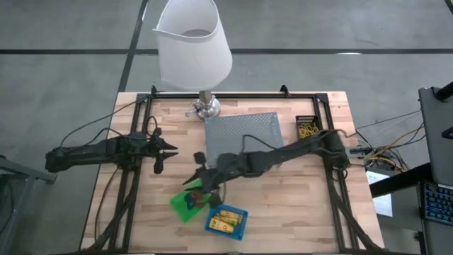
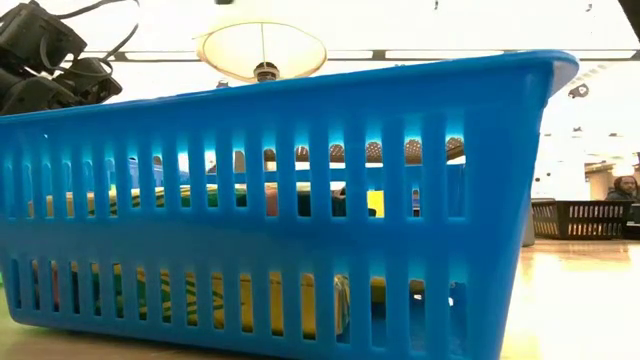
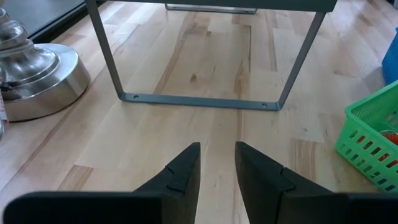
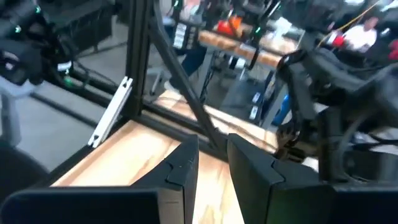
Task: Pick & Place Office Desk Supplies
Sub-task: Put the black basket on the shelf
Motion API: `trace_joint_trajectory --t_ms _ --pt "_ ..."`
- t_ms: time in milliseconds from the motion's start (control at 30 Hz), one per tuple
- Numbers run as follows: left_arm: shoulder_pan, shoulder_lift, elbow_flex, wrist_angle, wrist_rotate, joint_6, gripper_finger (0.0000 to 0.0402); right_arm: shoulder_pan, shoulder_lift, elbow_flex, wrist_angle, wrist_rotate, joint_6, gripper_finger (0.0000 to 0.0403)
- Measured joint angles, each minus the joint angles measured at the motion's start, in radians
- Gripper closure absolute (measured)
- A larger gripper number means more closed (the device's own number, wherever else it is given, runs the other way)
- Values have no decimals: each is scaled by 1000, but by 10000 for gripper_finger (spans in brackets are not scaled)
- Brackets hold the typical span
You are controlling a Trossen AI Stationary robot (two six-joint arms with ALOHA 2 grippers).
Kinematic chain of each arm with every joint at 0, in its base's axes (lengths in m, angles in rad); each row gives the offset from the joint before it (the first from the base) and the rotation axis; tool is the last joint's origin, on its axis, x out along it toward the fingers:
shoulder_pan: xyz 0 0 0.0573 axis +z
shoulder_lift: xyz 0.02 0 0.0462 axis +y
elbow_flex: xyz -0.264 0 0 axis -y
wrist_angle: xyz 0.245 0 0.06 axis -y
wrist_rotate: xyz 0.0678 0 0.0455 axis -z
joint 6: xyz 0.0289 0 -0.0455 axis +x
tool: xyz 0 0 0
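Green bin (image 1: 182, 205) sits under the right hand (image 1: 199, 168), fingers narrowly apart, empty.

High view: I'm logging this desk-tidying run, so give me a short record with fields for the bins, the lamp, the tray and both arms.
green bin: front of table, beside the blue bin
blue bin: front of table, yellow sticks inside
black bin: back right, yellow contents
lamp: back centre, white shade
tray: grey mesh, beside the lamp base
left gripper: left of table, fingers apart, nothing between them
right gripper: above the green bin, fingers apart, nothing between them
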Motion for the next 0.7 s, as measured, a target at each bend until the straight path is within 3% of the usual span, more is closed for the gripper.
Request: trace_joint_trajectory --t_ms 167,467,700 --pt "0 0 0 0 0 0 295 7 -171 -252 88 200 14 321" --pt "0 1 0 0 0 0 295 81 -557 -622 -66 602 165 321" --pt "0 1 0 0 0 0 295 173 -808 -948 28 862 285 311"
